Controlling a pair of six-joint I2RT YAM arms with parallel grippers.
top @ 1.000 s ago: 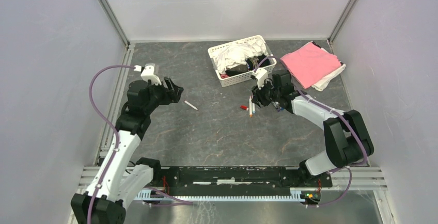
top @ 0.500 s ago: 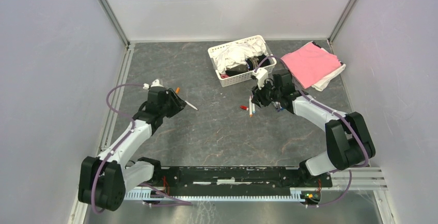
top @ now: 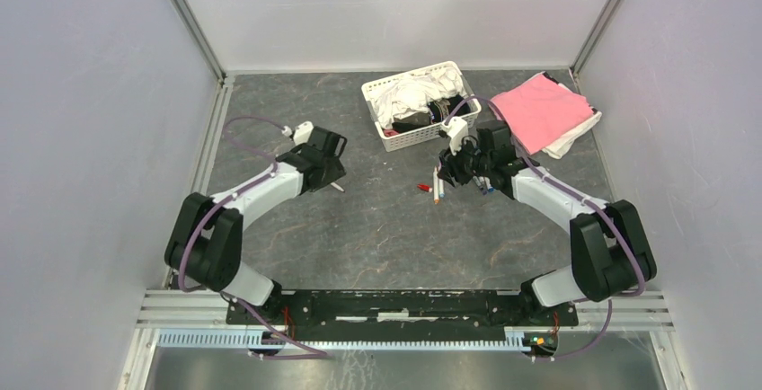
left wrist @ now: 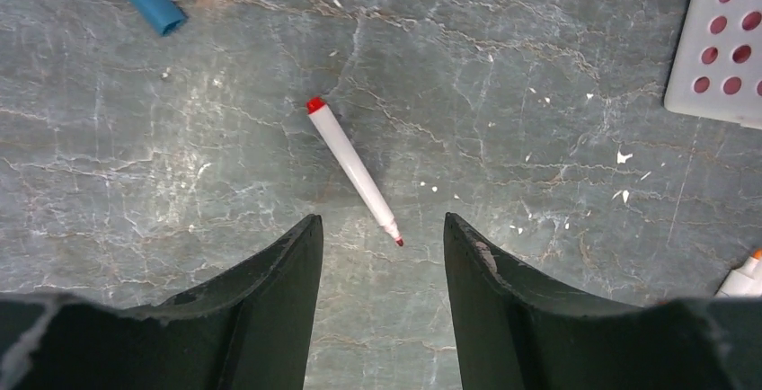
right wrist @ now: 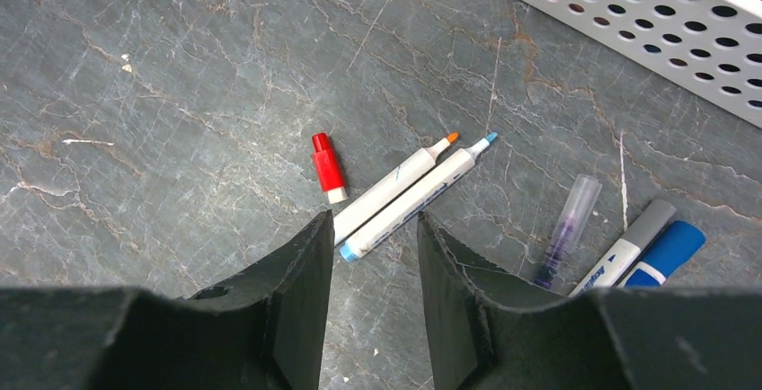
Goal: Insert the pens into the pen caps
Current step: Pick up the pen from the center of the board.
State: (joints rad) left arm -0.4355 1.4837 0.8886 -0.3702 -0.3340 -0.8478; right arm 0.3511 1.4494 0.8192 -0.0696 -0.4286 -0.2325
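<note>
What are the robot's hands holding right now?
Nothing. Both are open: the left gripper hangs over the red-tipped pen, the right gripper over two uncapped pens.

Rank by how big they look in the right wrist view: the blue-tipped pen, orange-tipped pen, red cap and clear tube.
1. blue-tipped pen and orange-tipped pen: they look alike, and the orange one's lower end is hidden, so I won't rank them.
2. clear tube, clearly shorter.
3. red cap, smallest.

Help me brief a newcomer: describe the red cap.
Find the white basket at the table's far side. Just before it lies an orange-tipped pen, with the red cap beside it. The cap alone is stubby and red with a pale end.
</note>
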